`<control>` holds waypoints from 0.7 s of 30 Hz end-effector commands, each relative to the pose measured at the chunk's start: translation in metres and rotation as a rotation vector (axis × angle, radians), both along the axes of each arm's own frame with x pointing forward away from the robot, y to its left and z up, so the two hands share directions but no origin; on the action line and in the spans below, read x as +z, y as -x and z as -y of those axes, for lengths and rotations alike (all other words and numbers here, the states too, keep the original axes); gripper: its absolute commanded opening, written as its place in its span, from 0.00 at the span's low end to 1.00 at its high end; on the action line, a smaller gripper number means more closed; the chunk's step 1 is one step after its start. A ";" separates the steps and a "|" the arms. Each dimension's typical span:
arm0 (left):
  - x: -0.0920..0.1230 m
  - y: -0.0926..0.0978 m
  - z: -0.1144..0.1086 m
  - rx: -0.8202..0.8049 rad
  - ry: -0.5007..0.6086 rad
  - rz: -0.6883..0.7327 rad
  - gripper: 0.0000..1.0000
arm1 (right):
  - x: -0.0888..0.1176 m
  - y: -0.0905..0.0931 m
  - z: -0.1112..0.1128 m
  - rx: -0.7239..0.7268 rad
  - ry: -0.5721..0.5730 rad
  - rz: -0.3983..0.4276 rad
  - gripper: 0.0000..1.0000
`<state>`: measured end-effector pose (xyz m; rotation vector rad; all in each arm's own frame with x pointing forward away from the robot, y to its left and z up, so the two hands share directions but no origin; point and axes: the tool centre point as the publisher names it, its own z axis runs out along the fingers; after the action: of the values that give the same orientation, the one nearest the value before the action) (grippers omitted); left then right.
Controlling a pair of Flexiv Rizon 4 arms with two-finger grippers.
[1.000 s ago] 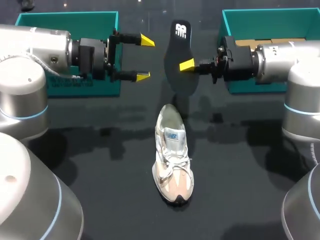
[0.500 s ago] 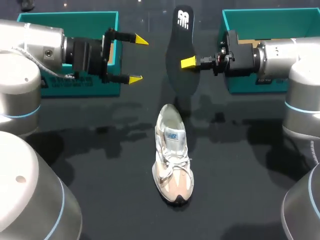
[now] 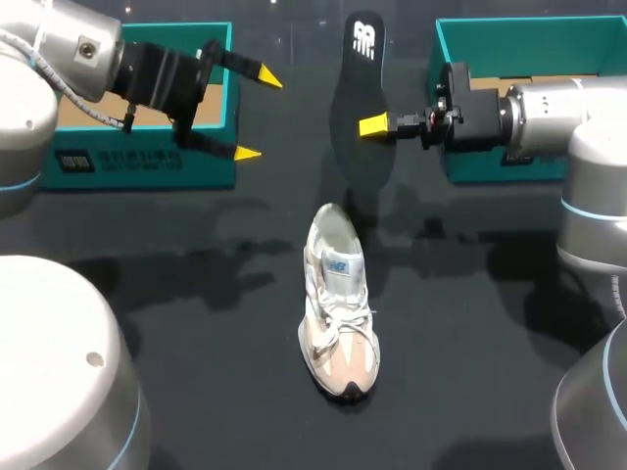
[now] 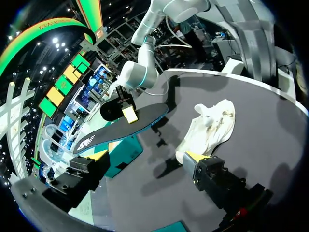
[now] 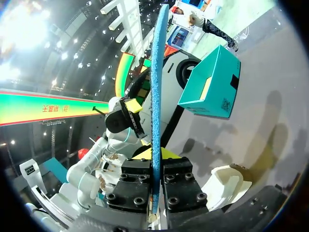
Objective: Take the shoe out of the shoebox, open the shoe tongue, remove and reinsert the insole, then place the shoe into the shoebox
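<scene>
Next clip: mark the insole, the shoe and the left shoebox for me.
insole (image 3: 351, 93), head view, on its dark midsection below the logo.
shoe (image 3: 338, 305), head view, on the laces.
left shoebox (image 3: 208, 169), head view, on its teal front wall.

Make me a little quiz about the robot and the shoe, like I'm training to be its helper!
1. True or false: the shoe stands on the dark table.
2. Pick one: what holds the black insole up in the air? A, the left gripper. B, the right gripper. C, nothing, it lies flat.
3. Fill the gap: the left gripper's fingers are ____ (open or shut).

Key: 1 true. 2 B. 3 open.
</scene>
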<state>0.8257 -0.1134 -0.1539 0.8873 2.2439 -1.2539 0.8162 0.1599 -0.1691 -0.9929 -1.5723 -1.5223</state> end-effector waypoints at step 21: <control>-0.071 0.047 -0.006 0.375 -0.390 -0.322 1.00 | -0.034 -0.004 0.001 0.061 -0.017 0.158 0.00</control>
<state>0.7795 -0.1009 -0.2266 0.4041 2.7590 -1.0078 0.8161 0.1574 -0.2003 -0.8351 -1.6798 -1.6080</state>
